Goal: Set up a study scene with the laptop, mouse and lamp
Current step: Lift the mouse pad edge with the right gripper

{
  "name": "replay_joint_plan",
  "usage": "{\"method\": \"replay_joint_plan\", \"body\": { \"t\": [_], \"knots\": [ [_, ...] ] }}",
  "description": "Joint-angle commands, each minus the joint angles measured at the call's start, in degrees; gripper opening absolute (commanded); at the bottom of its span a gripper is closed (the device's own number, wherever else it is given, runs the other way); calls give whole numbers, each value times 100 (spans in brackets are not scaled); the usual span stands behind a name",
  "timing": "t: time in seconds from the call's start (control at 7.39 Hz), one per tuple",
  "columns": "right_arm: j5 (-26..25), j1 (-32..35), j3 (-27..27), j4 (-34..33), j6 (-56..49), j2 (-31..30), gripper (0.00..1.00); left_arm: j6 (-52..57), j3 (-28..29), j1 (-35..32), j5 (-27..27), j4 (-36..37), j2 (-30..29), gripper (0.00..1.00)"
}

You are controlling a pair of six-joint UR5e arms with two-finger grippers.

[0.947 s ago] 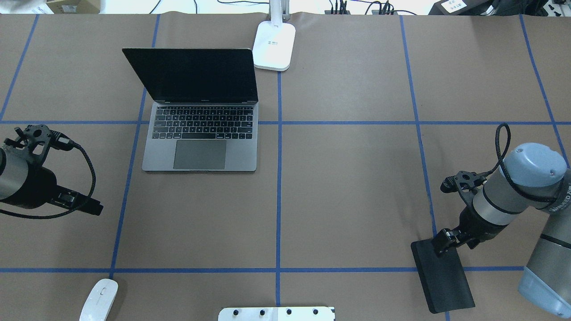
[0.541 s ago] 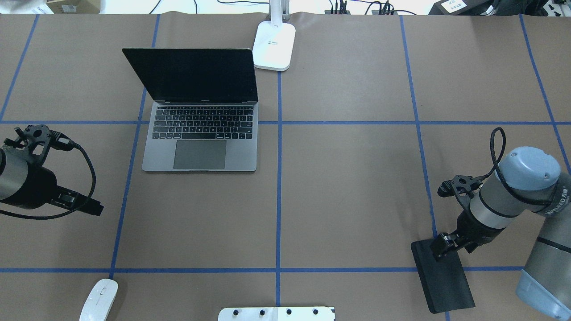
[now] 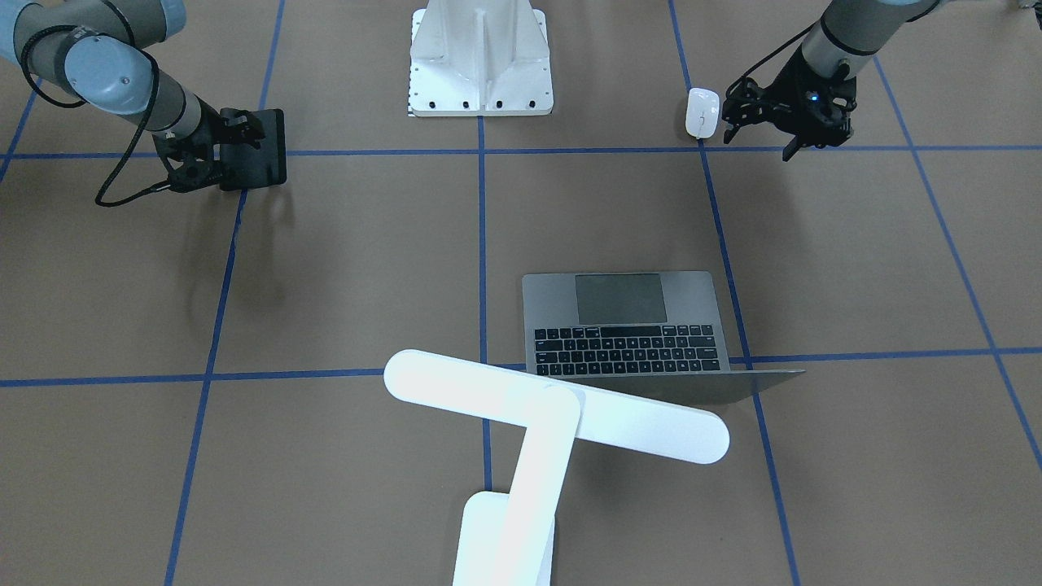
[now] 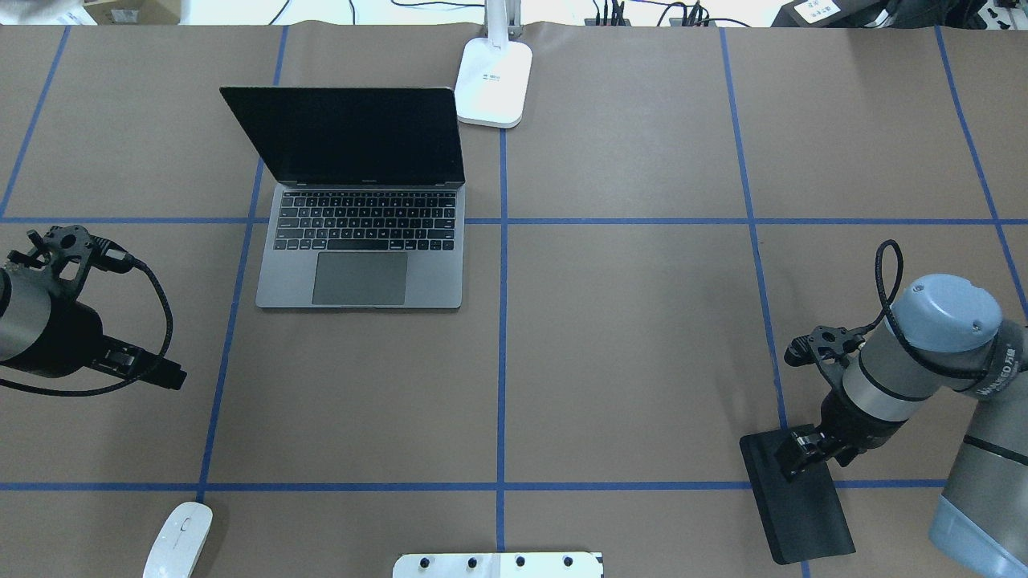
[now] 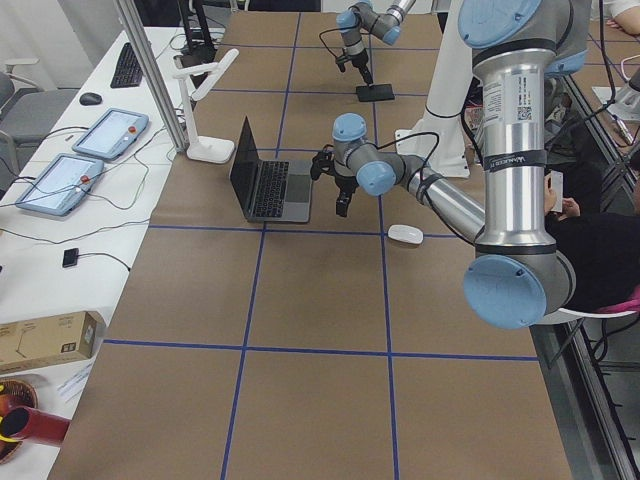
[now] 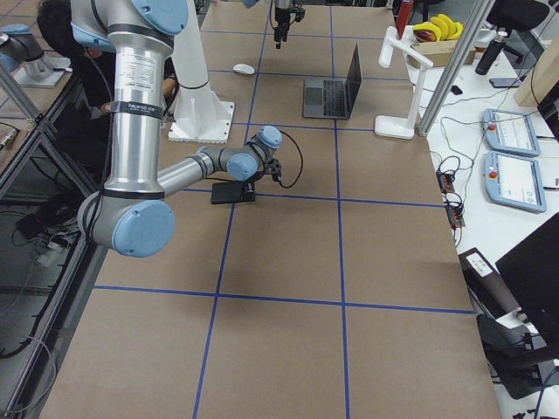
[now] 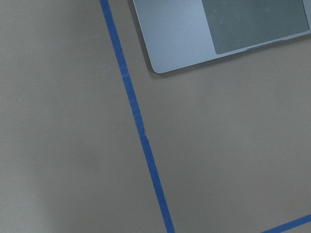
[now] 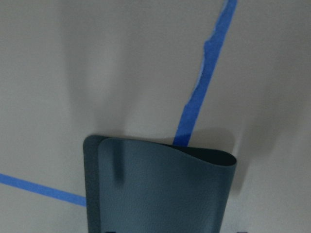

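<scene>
The table (image 4: 626,337) is covered in brown paper, and blue tape lines (image 4: 502,361) divide it into large squares. The laptop (image 4: 365,241) sits open on the robot's left half, toward the far edge. The lamp (image 4: 493,84) has its base at the middle of the far edge, just beside the lid's corner. The mouse (image 4: 178,539) lies by the near edge toward the left end. A black pad (image 4: 807,518) lies across a tape line by the near edge toward the right end, folded in half. A white bolted pedestal (image 4: 498,564) stands at the middle of the near edge.
</scene>
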Motion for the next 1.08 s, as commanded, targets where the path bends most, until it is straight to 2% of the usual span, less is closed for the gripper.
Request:
{"method": "replay_joint_plan", "body": {
  "t": [0.0,0.68,0.95],
  "knots": [
    [15,-10,-36,-2,-142,-5,86,3,0,21,0,0,-6,100],
    [33,-36,-124,-20,-151,-5,54,38,0,39,0,0,-6,100],
    [77,-27,-98,-37,-151,4,35,39,-18,39,0,-9,-6,100]
  ]
}}
